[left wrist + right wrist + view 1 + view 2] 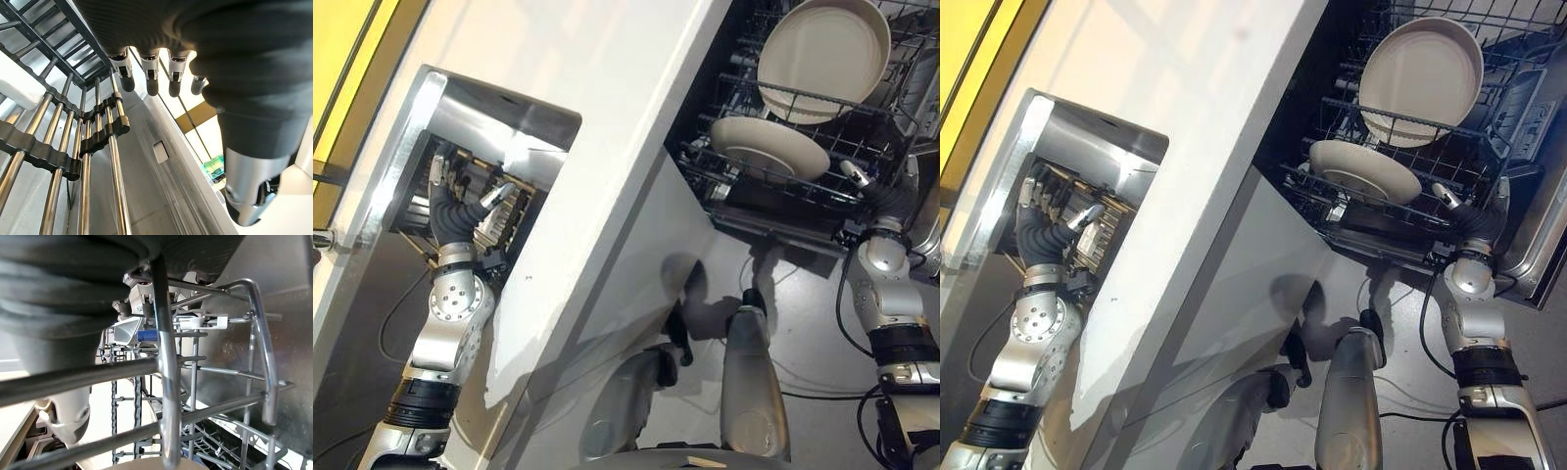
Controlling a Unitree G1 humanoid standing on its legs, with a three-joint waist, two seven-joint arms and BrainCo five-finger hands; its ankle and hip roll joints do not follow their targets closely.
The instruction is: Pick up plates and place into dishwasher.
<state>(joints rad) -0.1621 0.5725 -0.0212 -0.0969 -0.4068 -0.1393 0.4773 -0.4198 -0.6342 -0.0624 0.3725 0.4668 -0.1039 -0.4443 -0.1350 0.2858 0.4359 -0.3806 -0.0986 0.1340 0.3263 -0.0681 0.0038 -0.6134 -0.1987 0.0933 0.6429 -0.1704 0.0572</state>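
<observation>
While our left hand [450,201] hangs with fingers [152,78] loosely extended, empty, over a sink rack [98,137], our right hand [1464,211] meets the dishwasher rack [822,186]; its grip is open. Beyond, two cream plates [769,147] sit racked: stiff, slick, breakable, best pinched by the rim. White bench [607,98] divides sink from dishwasher.

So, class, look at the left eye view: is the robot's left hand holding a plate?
No. The left hand reaches into the sink's metal drying rack with nothing in its fingers, while both plates sit in the dishwasher rack.
</observation>
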